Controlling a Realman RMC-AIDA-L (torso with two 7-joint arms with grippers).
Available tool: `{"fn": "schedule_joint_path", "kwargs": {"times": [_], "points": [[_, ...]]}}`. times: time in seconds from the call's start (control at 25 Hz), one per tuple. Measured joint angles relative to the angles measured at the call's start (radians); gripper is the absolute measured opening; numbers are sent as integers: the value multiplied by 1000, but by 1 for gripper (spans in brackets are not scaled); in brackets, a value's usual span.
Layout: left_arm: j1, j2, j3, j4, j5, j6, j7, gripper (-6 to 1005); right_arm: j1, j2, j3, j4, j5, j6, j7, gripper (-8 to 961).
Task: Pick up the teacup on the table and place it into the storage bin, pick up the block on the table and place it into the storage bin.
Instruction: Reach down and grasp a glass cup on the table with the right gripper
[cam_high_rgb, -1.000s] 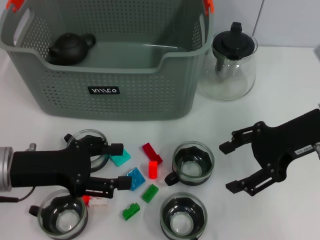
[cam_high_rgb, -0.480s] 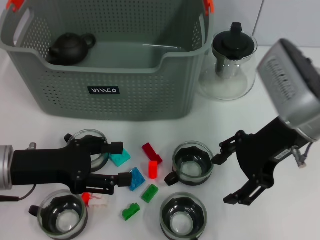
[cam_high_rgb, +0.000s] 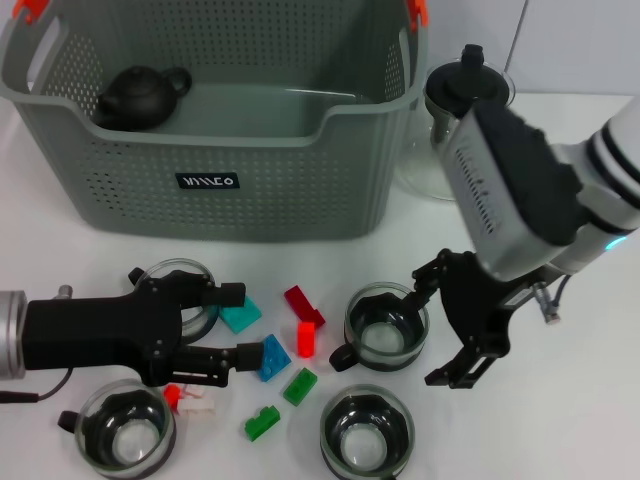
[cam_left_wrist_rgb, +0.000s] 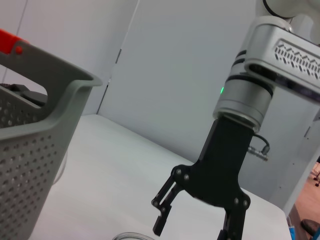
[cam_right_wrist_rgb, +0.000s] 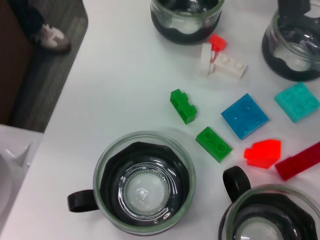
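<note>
- Four glass teacups on the white tabletop (cam_high_rgb: 580, 420); the middle teacup (cam_high_rgb: 386, 327) sits upright, its handle pointing toward the robot's left.
- Right pincer (cam_high_rgb: 437, 325) spread wide, holding nothing, fingers flanking the right side of that cup's rim.
- Left pincer (cam_high_rgb: 238, 323) open, lower finger higher than the blue block (cam_high_rgb: 270, 357), which lies flat, corner-on.
- Storage bin (cam_high_rgb: 220, 190) stands behind, long axis left-right; a dark teapot (cam_high_rgb: 140, 95) inside.
</note>
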Motion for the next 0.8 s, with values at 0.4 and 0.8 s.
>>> {"fn": "schedule_joint_path", "kwargs": {"times": [0.4,0.8], "points": [[4,1,-10,-9,0,-2,5,914,-6,8,-216,8,3,143,24,877],[12,2,-10,-9,0,-2,6,911,-29,7,-322,9,1,236,61,841]]}}
